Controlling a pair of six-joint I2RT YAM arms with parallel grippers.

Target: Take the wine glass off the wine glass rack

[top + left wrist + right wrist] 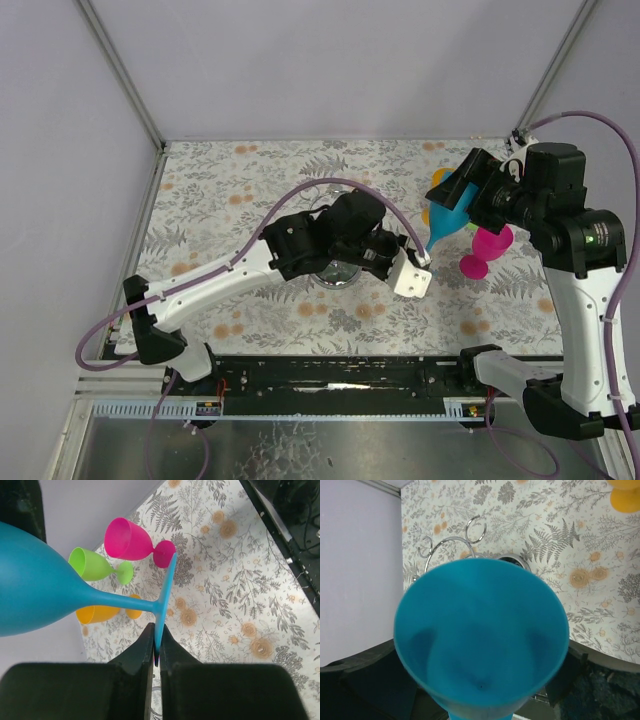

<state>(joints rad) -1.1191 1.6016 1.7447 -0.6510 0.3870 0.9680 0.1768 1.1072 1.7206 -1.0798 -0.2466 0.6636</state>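
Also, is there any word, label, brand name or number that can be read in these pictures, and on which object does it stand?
No text can be read in any view.
Blue wine glass, pink glass, green glass, orange glass: plain colour, no print.
Wine glass rack: bare metal, no marking.
Right arm: only a small green light, no legible label.

The top view looks down from above the near edge and takes in the whole tabletop (250, 190). The left wrist camera sits close beside the blue wine glass (40, 590), facing the far right. The right wrist camera, nearer still, looks into its bowl, leftward toward the wine glass rack (450, 545). All three views share that glass.
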